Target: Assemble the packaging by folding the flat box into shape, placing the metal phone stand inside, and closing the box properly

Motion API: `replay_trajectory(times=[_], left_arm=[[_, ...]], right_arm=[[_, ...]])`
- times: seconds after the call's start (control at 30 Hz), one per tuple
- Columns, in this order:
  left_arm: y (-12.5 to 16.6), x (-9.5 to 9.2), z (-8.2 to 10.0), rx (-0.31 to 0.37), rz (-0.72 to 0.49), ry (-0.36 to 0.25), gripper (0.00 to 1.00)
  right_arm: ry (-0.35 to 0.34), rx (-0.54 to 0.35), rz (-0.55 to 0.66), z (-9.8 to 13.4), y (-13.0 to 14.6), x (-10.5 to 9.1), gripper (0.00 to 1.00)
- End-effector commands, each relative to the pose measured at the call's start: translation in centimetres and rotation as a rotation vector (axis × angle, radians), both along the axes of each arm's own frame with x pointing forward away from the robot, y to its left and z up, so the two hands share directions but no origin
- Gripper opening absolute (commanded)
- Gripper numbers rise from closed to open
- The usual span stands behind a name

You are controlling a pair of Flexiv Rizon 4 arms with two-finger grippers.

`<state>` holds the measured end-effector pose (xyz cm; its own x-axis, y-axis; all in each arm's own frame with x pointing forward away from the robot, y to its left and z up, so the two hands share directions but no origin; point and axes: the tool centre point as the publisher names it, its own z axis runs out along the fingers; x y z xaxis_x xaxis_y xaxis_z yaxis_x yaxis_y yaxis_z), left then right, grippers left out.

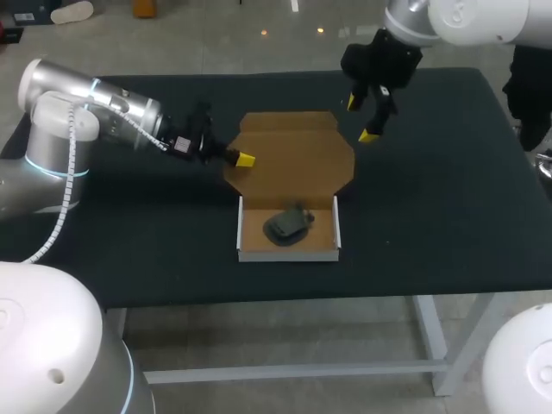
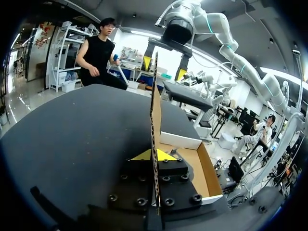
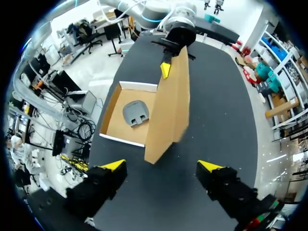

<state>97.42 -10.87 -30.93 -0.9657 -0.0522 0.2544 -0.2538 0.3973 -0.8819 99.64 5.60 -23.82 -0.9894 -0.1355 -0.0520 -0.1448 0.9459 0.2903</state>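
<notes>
Our left end effector (image 1: 243, 159) pinches the raised box lid (image 1: 293, 153); right end effector (image 1: 360, 119) gapes open, holding nothing.

"From above, how much of the left gripper (image 1: 244, 159) shows?"
"One yellow tip. The other is behind the edge of the lid (image 1: 293, 155)."
"And the phone stand (image 1: 287, 225)?"
"A dark lump, too small to make out its form."
"The right wrist view?"
"The raised lid hides the right side of the box (image 3: 126, 86). Above, the left arm is cut off at the picture's edge."
</notes>
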Motion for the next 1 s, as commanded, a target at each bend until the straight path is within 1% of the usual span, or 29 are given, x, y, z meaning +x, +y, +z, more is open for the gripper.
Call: replay_trajectory(times=[0.03, 0.37, 0.6, 0.93, 1.0], left_arm=[[-0.3, -0.4, 0.5, 0.013, 0.004, -0.005, 0.0], [-0.3, -0.4, 0.5, 0.013, 0.004, -0.005, 0.0], [-0.3, -0.4, 0.5, 0.013, 0.004, -0.005, 0.0], [-0.3, -0.4, 0.5, 0.013, 0.004, -0.005, 0.0], [-0.3, -1.0, 0.5, 0.005, -0.007, -0.036, 0.0]], right_arm=[[-0.004, -0.001, 0.001, 0.2, 0.0, -0.4, 1.0], [-0.018, -0.004, 0.018, 1.1, 0.5, -0.4, 1.0], [-0.039, -0.014, 0.033, 2.0, 1.0, -0.5, 1.0], [-0.074, -0.032, 0.019, 3.8, 0.8, 0.2, 1.0], [-0.077, -0.034, 0.02, 4.0, 0.9, 0.2, 1.0]])
